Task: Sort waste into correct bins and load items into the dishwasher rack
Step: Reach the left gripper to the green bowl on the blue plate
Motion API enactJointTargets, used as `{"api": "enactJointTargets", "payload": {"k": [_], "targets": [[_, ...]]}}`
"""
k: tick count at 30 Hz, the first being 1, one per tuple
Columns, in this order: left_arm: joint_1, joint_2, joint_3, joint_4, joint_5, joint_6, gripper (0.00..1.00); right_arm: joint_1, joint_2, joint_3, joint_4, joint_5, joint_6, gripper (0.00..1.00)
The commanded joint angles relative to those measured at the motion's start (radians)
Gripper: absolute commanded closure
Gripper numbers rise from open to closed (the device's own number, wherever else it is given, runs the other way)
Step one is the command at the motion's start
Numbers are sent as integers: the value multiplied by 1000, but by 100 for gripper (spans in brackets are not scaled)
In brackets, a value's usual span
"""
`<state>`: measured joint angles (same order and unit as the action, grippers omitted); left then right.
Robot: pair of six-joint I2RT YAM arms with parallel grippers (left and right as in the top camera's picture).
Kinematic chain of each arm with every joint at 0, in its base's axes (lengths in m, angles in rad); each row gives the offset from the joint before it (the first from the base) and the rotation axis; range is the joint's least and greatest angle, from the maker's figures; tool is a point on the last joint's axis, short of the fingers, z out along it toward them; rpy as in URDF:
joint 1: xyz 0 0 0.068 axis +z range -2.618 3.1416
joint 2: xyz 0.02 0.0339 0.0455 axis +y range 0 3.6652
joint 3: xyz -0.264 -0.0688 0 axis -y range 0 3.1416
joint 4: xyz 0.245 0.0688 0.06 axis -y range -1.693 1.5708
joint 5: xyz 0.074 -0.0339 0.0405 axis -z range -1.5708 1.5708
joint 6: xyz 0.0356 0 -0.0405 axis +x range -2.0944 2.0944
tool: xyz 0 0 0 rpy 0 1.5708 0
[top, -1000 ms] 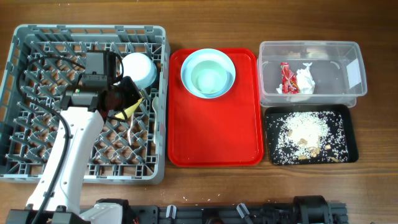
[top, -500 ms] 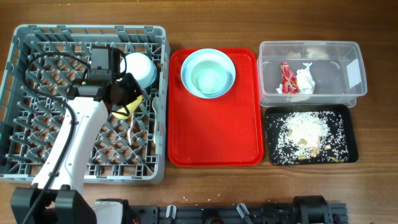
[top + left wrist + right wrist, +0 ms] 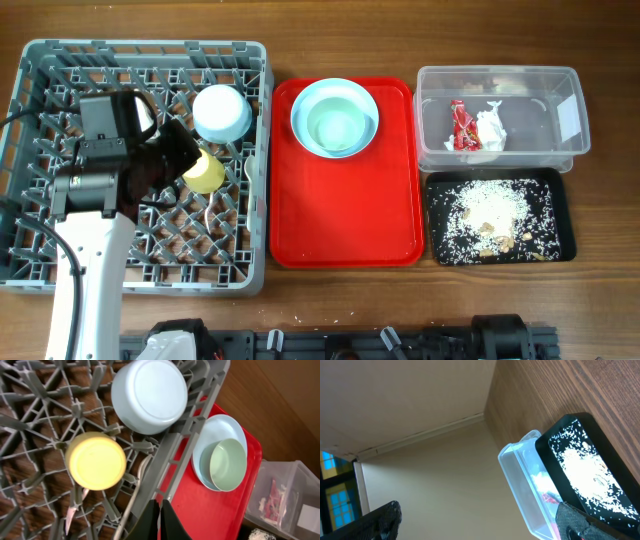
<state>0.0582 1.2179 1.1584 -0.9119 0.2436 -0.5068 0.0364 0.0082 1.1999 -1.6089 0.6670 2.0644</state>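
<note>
Rack [image 3: 30, 100] on the counter [image 3: 350, 40], left side; bowl [image 3: 222, 112] upturned by its far right edge; yellow cup [image 3: 205, 172] just nearer; left hand [image 3: 186, 160] over the rack beside the cup; plate [image 3: 335, 117] at the far end of the red tray [image 3: 345, 225]; tub [image 3: 500, 150] holds wrapper [image 3: 463, 125] and napkin [image 3: 491, 128]; black tray [image 3: 562, 235] strewn with rice scraps [image 3: 490, 212].

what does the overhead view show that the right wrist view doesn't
Only the overhead shows the large grey plastic dishwasher rack holding an upside-down pale blue bowl and a small yellow cup, plus the red tray carrying the pale blue round plate. Only the right wrist shows its own open right gripper and a beige wall. Both show the clear plastic rectangular tub and the shallow black tray of whitish rice-like scraps.
</note>
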Motion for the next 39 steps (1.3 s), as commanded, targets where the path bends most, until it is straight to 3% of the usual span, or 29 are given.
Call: {"api": "enactJointTargets", "payload": {"k": [1, 10, 15, 18, 20, 22, 24, 26, 32, 39], "targets": [[-52, -6, 19, 14, 52, 4, 96, -1, 5, 2, 2, 13, 7, 0], [-299, 13, 19, 133, -21, 0, 93, -1, 5, 2, 2, 13, 7, 0], [-343, 20, 19, 115, -267, -51, 94, -1, 6, 2, 2, 13, 7, 0], [-378, 69, 19, 200, -99, -47, 96, -1, 5, 2, 2, 13, 7, 0], [-448, 143, 47, 239, -98, -48, 95, -1, 5, 2, 2, 13, 7, 0], [-487, 272, 208, 196, -98, -47, 95, -1, 5, 2, 2, 13, 7, 0], [-541, 434, 443, 86, -103, 21, 87, -1, 5, 2, 2, 13, 7, 0], [-583, 596, 631, -40, -165, 63, 73, -1, 5, 2, 2, 13, 7, 0], [-639, 858, 658, 63, -219, 62, 70, -1, 5, 2, 2, 13, 7, 0], [-698, 980, 658, 163, -219, 68, 70, 0, 5, 2, 2, 13, 7, 0]]}}
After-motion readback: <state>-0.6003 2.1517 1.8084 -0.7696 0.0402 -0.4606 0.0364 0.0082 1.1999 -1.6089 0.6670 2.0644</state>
